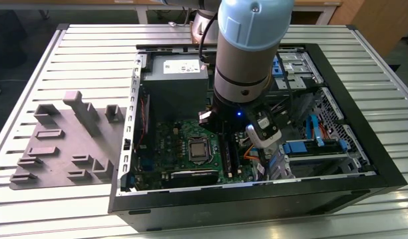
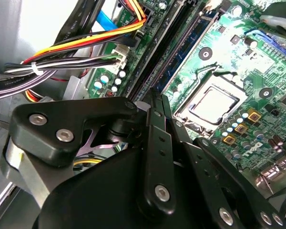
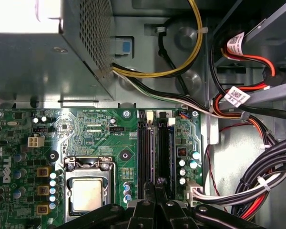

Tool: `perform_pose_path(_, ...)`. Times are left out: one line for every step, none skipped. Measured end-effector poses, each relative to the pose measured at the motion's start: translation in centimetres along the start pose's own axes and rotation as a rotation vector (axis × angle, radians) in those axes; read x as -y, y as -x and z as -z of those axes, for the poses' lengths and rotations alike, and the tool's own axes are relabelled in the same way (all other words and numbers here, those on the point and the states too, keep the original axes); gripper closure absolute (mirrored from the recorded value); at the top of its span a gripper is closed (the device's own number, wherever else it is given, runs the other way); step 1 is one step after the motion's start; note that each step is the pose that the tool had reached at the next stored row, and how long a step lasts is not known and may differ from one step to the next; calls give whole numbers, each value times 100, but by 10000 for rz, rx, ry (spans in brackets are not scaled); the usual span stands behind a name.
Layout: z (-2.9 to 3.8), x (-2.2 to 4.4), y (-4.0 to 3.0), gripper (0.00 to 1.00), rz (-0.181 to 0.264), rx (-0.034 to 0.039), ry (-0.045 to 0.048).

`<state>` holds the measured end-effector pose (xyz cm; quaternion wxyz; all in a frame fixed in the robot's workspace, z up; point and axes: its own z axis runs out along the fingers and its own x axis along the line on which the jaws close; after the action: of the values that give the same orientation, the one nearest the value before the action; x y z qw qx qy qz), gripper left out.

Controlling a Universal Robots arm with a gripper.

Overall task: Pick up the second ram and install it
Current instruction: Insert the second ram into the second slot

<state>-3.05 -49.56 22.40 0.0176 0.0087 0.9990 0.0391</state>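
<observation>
One slatted metal surface [image 1: 91, 50] carries everything. On it lies one open black computer case [image 1: 257, 204], and just beside the case, on the exterior view's left, sits one grey moulded tray [image 1: 58, 149] with raised blocks. My single arm [image 1: 247, 50] reaches down into the case from above. Inside are one grey power supply box [image 1: 174, 84] and one green board [image 1: 170, 144], with one square processor socket [image 3: 87, 193] near the board's middle. In the first wrist view I count two long black slots [image 3: 145, 152] running side by side, with a blue strip along the outer one. My claw [image 3: 156, 185] hangs close over the near end of those slots, and in both wrist views its fingers are drawn together with no gap between them. I cannot tell whether the second ram is pinched edge-on between them or already seated in a slot below, as dark stick and dark slot blend together there. Beside the socket I count three small yellow square parts [image 3: 43, 171] in a row.
</observation>
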Motion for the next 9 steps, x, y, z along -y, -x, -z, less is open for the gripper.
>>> perform_pose_path(0, -1, 0, 89, 11, -1, -3)
perform_pose_path(0, -3, 0, 89, 20, -2, -7)
perform_pose_path(-1, -5, -1, 89, 31, -2, -16)
perform_pose_path(-1, -8, -1, 89, 42, -3, -26)
perform_pose_path(-2, -10, -1, 89, 52, -3, -36)
perform_pose_path(-4, -12, -2, 89, 59, -4, -48)
perform_pose_path(-5, -14, -2, 89, 64, -4, -61)
perform_pose_path(-6, -16, -3, 89, 70, -5, -74)
perform_pose_path(-7, -16, -3, 89, 74, -5, -77)
